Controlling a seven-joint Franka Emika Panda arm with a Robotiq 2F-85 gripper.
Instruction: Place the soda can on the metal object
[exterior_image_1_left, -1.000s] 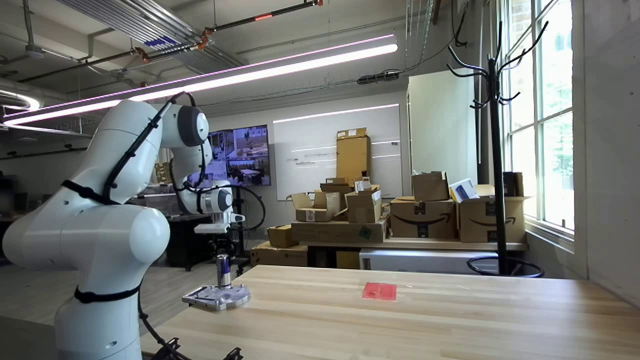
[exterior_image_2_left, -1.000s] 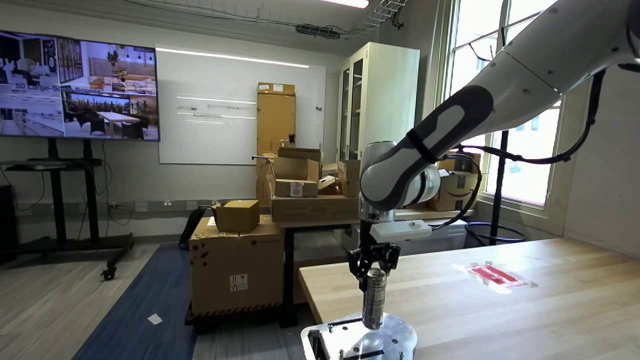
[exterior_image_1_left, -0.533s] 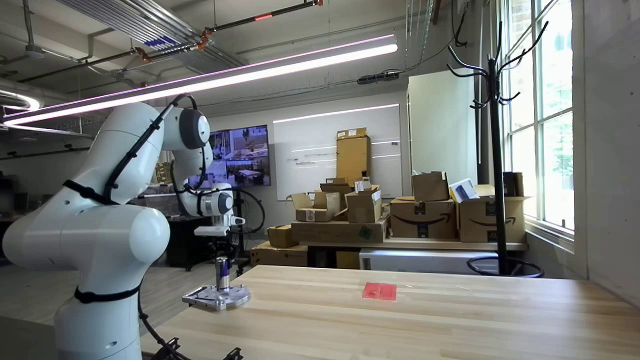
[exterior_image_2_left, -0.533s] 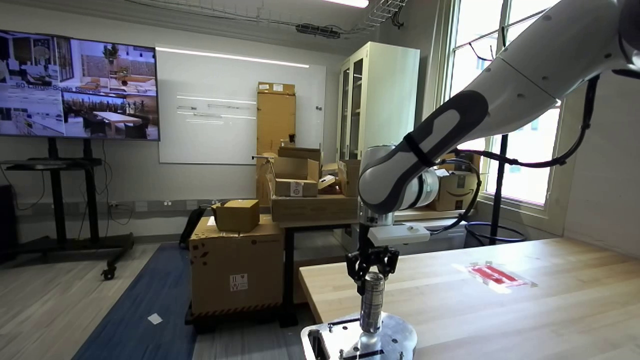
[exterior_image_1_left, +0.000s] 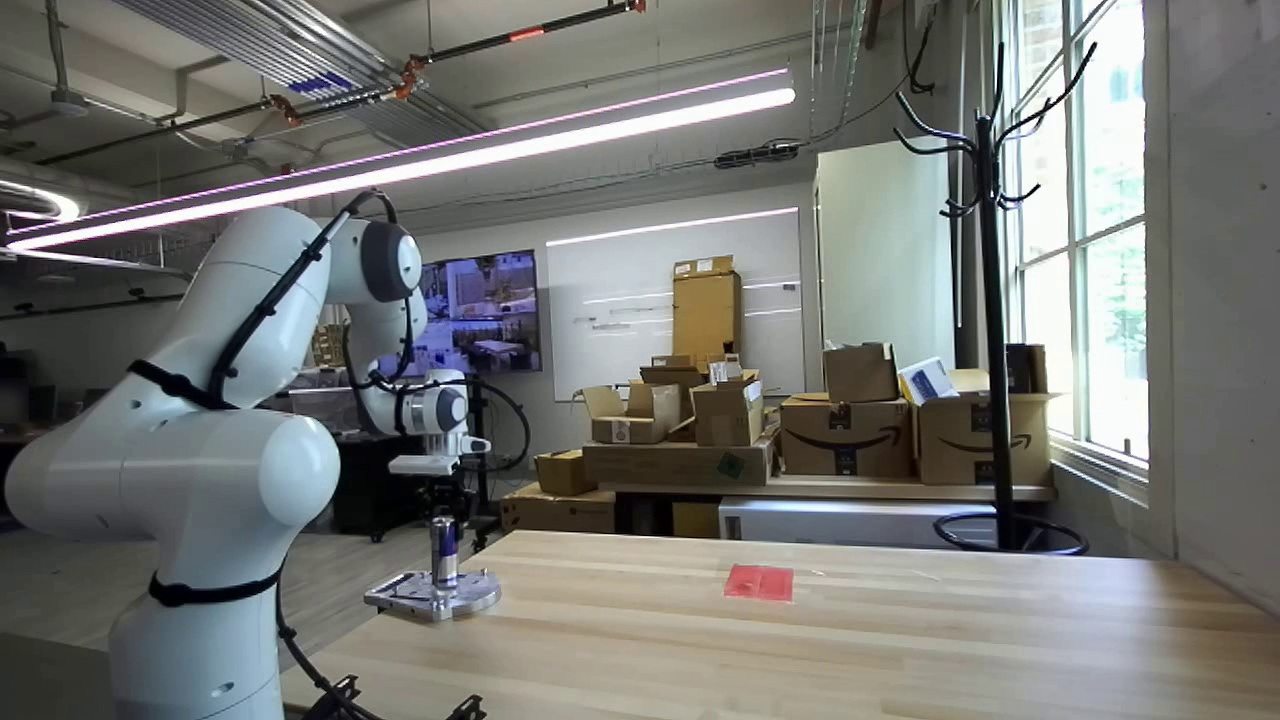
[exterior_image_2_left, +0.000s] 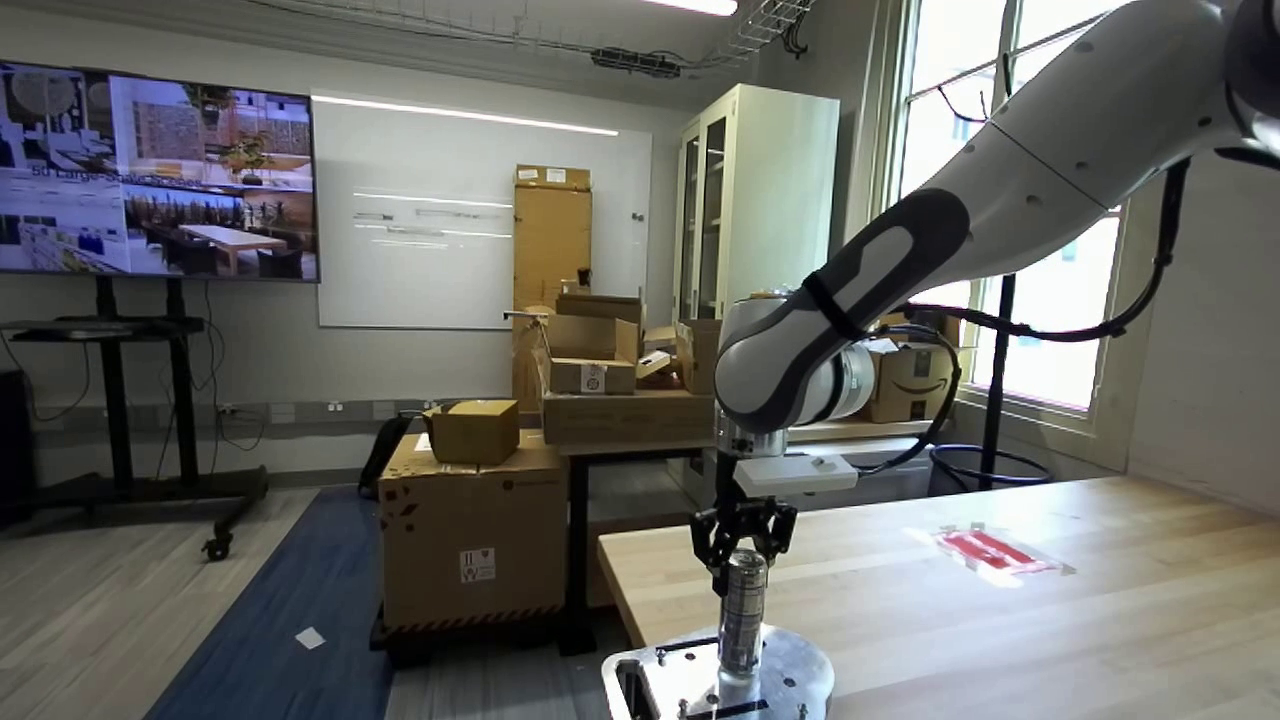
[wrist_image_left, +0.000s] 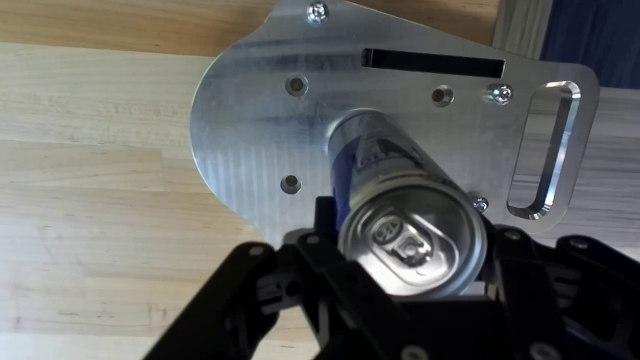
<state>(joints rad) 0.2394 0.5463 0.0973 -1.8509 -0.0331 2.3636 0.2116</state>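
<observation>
Slotted, round-ended metal plate (wrist_image_left: 240, 132) with streaked sheen; over it, the cylindrical soda can (wrist_image_left: 387, 170), upright, gripper (exterior_image_2_left: 745, 570) clamped on its upper part; above the plate, the arm (exterior_image_2_left: 905, 250), bent downward.

Can (exterior_image_2_left: 743, 612) over plate (wrist_image_left: 395, 95); table (exterior_image_1_left: 850, 640) (partly) beneath

Wrist view looks down, close, onto the metal object (wrist_image_left: 305, 132); both exterior views face the whiteboard (exterior_image_2_left: 430, 280).

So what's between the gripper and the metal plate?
The soda can, held near its top by the gripper; all three views show it. Can't tell whether its base touches the metal plate.
</observation>
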